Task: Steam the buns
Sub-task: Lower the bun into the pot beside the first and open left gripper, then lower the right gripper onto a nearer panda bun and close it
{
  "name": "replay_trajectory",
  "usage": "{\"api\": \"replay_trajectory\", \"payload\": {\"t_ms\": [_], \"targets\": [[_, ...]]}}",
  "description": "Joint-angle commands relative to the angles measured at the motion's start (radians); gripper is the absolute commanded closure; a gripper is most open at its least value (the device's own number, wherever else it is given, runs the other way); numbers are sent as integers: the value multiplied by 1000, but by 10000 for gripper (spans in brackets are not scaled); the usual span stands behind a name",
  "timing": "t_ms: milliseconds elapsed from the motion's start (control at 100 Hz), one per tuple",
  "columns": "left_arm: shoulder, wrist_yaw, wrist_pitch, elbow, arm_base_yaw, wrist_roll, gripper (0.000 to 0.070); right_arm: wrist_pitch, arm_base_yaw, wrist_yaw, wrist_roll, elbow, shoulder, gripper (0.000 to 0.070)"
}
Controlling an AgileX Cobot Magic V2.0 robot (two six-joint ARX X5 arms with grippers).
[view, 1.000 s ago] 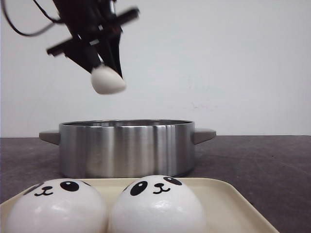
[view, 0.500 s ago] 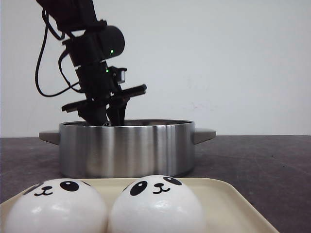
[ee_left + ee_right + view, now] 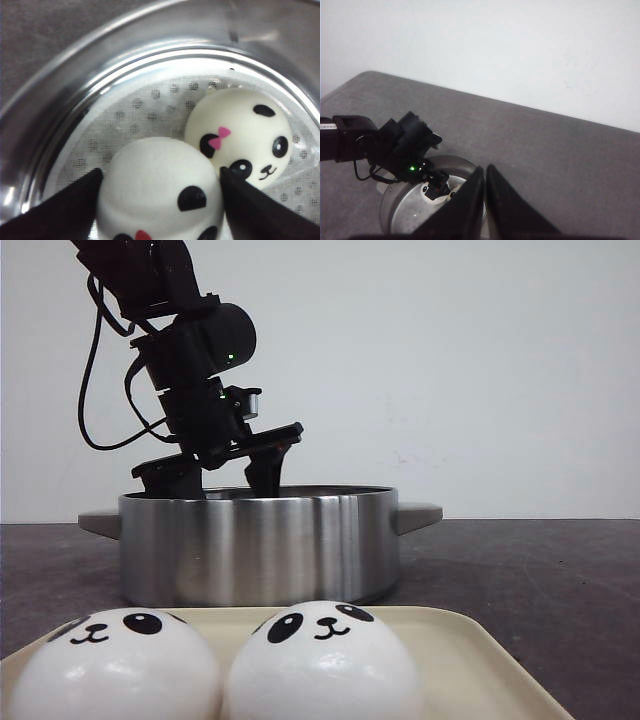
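Two panda buns lie inside the steel pot (image 3: 260, 545) on its perforated, cloth-lined rack (image 3: 150, 107). One bun (image 3: 155, 175) sits between the fingers of my left gripper (image 3: 160, 200), and the other bun (image 3: 245, 132), with a pink bow, lies right beside it. The left gripper (image 3: 222, 480) reaches into the pot with its fingers spread, open around the bun. Two more buns (image 3: 115, 665) (image 3: 320, 660) sit on the cream tray (image 3: 470, 660) at the front. My right gripper (image 3: 485, 170) is shut and empty, high above the table.
The pot has side handles (image 3: 420, 515) and stands on the dark grey table (image 3: 540, 570) behind the tray. The right wrist view shows the pot (image 3: 400, 210) with the left arm (image 3: 395, 145) over it. A white wall is behind.
The left gripper carried a bun from above down into the pot. Its fingers have since spread apart around the bun.
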Motion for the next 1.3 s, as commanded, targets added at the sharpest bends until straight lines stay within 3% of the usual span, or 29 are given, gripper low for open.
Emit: {"api": "replay_trajectory", "payload": {"t_ms": [0,70,150,210,500,810,970,1020,1160,1290], "targets": [[24,-5,-9,33,-2,3,217,4,11,0,13,18,9,700],[24,-5,-42,58,-2,3,204,-3,11,0,14,18,9,700],[23,-5,-68,93,-2,5,98,-20,11,0,14,17,10,700],[19,-5,-102,132,-2,6,63,-35,11,0,15,16,16,700],[-174,-6,-121,206,-5,6,63,-173,11,-43,104,-46,52,700],[-522,-9,-174,206,-8,9,63,-157,11,-256,249,-331,62,700],[-686,-36,-204,206,-8,29,63,-75,16,-475,308,-521,64,696],[-729,-55,-219,206,-8,38,63,-33,31,-521,330,-576,69,639],[-837,-114,-269,205,-8,68,63,64,101,-534,388,-683,93,333],[-919,-132,-294,205,-8,111,63,108,177,-523,435,-704,151,228]]}}
